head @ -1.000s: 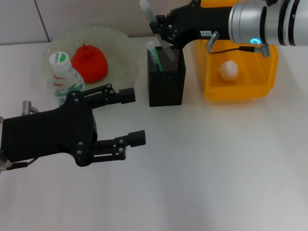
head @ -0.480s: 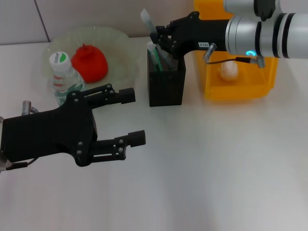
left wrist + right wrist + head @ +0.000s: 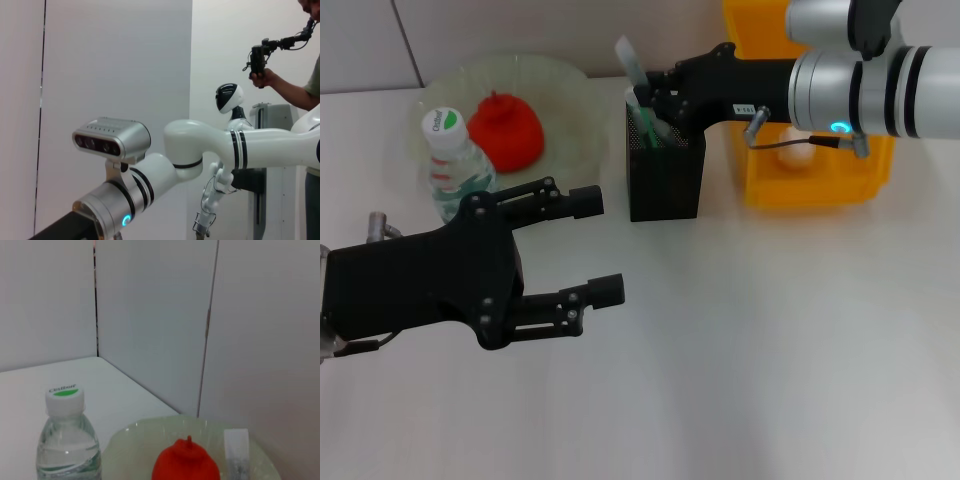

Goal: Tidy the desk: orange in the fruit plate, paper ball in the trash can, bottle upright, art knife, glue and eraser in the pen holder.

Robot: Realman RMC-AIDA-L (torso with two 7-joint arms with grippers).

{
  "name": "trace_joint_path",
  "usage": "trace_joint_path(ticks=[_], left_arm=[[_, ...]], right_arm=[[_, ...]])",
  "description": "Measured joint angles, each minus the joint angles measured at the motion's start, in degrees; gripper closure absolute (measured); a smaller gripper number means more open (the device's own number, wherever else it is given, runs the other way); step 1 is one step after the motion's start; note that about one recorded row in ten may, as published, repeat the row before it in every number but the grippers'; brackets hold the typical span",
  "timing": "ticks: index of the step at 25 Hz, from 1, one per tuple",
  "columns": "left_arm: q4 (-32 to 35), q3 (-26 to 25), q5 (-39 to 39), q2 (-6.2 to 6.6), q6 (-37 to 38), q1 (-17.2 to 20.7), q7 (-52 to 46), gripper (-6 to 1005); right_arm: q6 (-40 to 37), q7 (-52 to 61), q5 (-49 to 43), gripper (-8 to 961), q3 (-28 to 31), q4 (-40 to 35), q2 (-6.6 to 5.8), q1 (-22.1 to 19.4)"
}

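Black mesh pen holder [image 3: 665,180], upright

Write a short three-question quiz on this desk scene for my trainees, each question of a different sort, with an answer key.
1. True or false: the bottle is lying on its side.
2. Which thing is the right gripper at?
A. the fruit plate
B. the pen holder
C. the trash can
3. Fill in: the red fruit sits in the ____.

Key
1. False: it stands upright beside the fruit plate.
2. B: it is over the holder's rim; the left gripper hangs open over bare table.
3. Fruit plate.
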Motion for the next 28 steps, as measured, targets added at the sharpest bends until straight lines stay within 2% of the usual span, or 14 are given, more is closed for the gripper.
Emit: trace_joint_path(ticks=[17,28], left_arm=[[0.0,1.5,-1.4,0.0,0.1,0.6,-0.8,212],[0.0,1.5,-1.5,0.15,0.0,1.1,-0.8,211]], right_arm=[[1.7,1.4,0.2,792,0.7,2.0,-0.27,-0.2],[2.0,1.2,0.2,365,0.8,1.6,-0.3,-0.3]])
